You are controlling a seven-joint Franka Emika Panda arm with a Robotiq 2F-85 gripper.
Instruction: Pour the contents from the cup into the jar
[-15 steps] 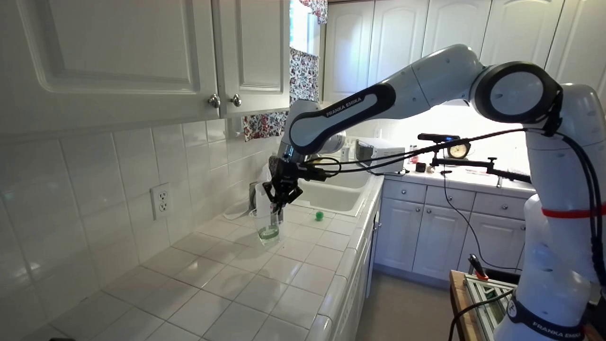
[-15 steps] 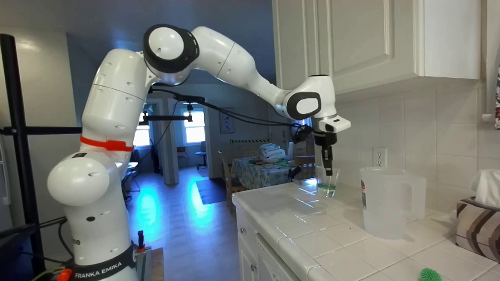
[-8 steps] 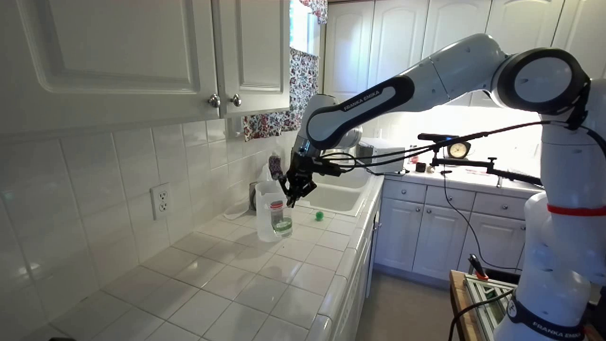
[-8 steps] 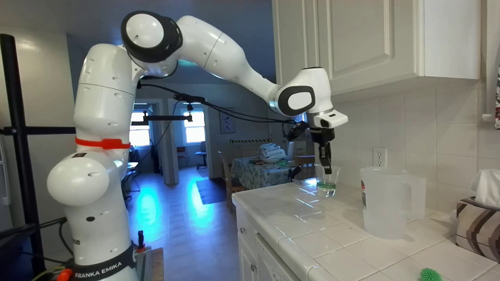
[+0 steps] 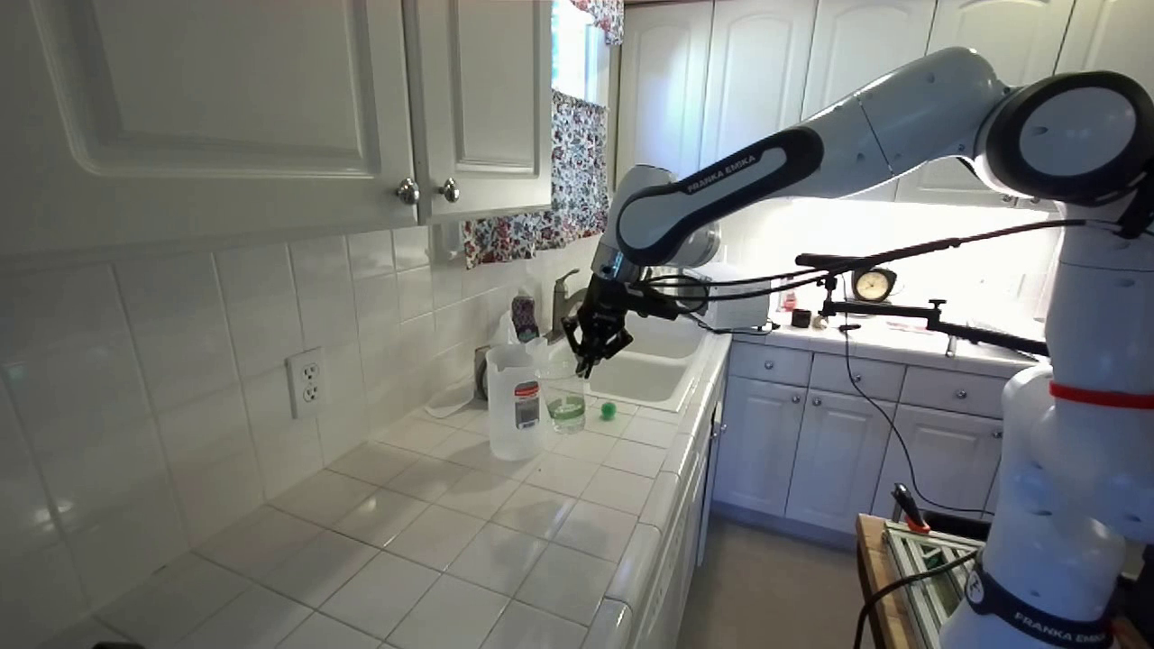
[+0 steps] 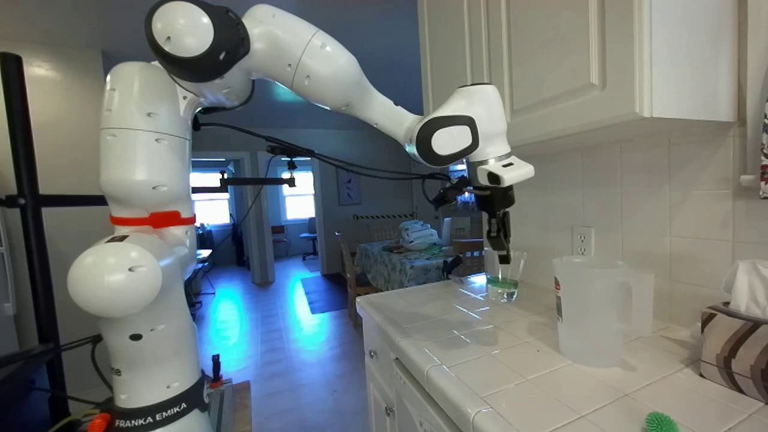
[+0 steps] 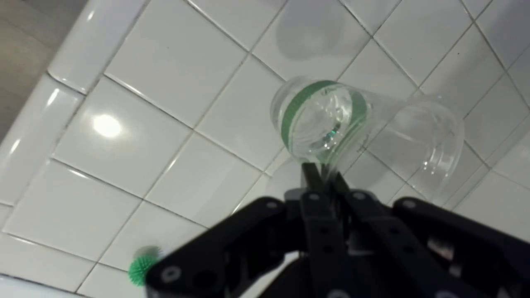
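Listing what reaches me at a distance, left to right in an exterior view:

Cupboard [image 5: 243,99]: white, with panelled doors, hung high.
Outlet [image 5: 307,383]: white, set in the tiled wall [image 5: 189,424].
Counter [image 5: 433,541]: pale square tiles with thin joints.
Jar [image 5: 506,424]: whitish, translucent, upright on the counter, its label [image 5: 526,410] banded red near the top.
Cup [image 5: 566,401]: clear glass with a green band, roughly upright, just right of the jar in this view and held above the counter. What it contains I cannot make out.
Jaws: black, closed on the side of the cup; my wrist view gives the same grip, with the glass pinched between the two tips.
Ball [image 5: 609,411]: green, spiky, on the counter near the sink [image 5: 642,405], which is white.
Clock [image 5: 873,285]: pale dial, dark case, in the background.
Arm [image 5: 938,108]: white with black covers, bent high, reaching down to the cup from the right; I run it from afar.
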